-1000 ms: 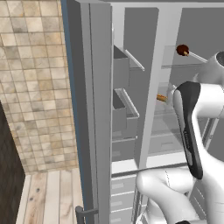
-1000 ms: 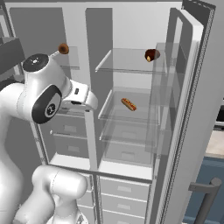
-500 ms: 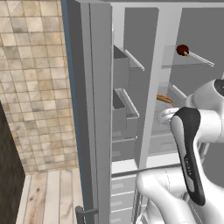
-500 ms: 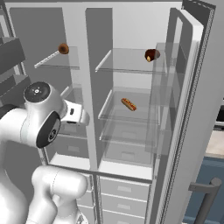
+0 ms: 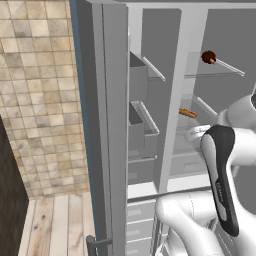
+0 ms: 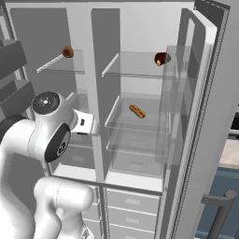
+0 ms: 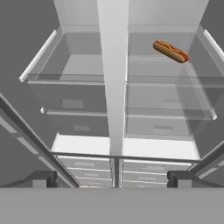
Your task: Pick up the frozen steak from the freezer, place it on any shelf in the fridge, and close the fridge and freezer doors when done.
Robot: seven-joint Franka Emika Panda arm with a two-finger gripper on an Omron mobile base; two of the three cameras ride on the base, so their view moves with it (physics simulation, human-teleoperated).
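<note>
The tall grey unit stands open, and the freezer door (image 5: 107, 125) is swung out toward the camera, edge-on, with 2 solid grey bins (image 5: 141, 131) on its inner side, one above the other. Deeper inside, a small dark red-brown lump lies on an upper see-through shelf (image 5: 212, 75), and an orange-brown hot dog (image 5: 187, 113) lies on the shelf below it. The white arm (image 5: 220, 175) with its dark joint cover rises at the lower right, and a tiled wall (image 5: 42, 100) is at the left.
</note>
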